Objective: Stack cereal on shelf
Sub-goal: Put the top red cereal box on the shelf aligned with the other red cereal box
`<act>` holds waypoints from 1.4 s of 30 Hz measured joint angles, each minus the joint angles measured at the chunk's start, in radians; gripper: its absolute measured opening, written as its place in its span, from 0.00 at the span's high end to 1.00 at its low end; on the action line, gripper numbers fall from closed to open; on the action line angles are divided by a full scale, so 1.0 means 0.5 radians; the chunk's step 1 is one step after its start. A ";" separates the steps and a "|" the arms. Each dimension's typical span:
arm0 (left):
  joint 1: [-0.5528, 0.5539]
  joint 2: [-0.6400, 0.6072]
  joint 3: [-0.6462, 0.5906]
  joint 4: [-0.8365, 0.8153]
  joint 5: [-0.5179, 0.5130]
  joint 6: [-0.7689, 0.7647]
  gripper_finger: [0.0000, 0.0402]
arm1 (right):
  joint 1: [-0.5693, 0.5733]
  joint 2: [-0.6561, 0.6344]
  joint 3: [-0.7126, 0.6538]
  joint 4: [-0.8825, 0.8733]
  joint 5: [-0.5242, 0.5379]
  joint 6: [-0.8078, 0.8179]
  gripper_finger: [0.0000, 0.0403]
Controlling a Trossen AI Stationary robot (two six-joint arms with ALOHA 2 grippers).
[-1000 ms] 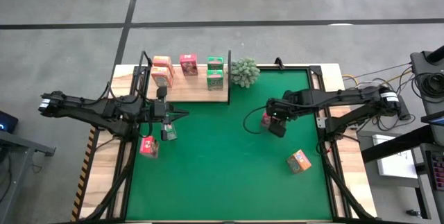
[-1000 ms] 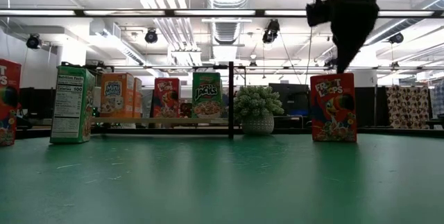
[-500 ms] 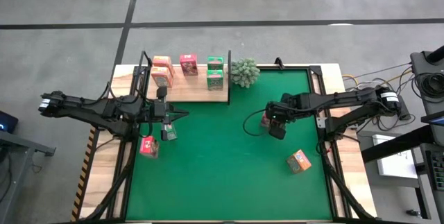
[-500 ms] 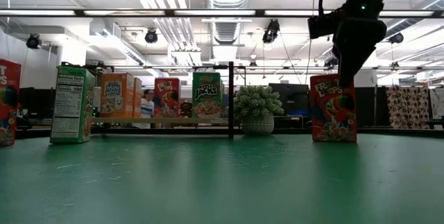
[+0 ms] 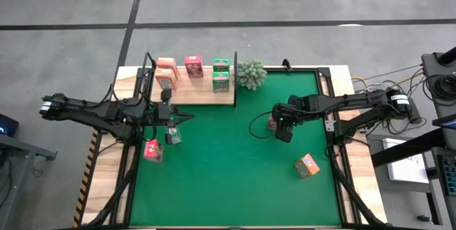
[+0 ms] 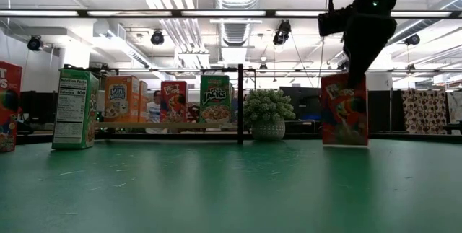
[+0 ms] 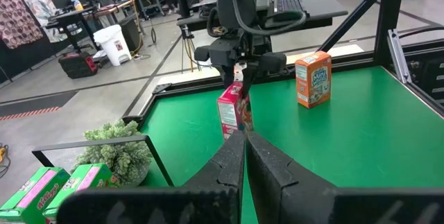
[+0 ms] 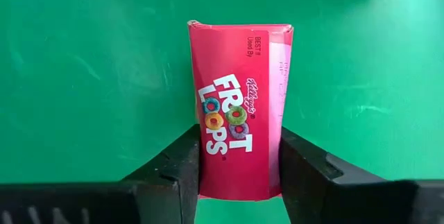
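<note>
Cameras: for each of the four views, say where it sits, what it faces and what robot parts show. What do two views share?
High view: overhead, facing down; both arms, shelf.
Low view: mat level, facing the room; right gripper above.
Left wrist view: behind shut left gripper, facing the right arm.
Right wrist view: over right gripper gripping the red box.
Shared: that red box shows in all.

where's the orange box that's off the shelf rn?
High view: the orange box lies on the green mat, right side, near its front-right corner, just past the right pincer.
</note>
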 joint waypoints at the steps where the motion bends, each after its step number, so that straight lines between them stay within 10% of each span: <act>1: 0.000 0.000 0.000 0.000 0.000 0.000 1.00 | 0.000 0.000 0.016 0.003 0.000 0.000 0.64; 18: 0.000 -0.001 0.000 0.002 0.000 0.066 1.00 | 0.001 0.186 0.620 0.286 -0.085 -0.154 0.64; 42: 0.000 -0.287 -0.101 0.063 -0.001 0.052 1.00 | -0.162 1.477 2.128 0.346 -0.105 -1.138 0.63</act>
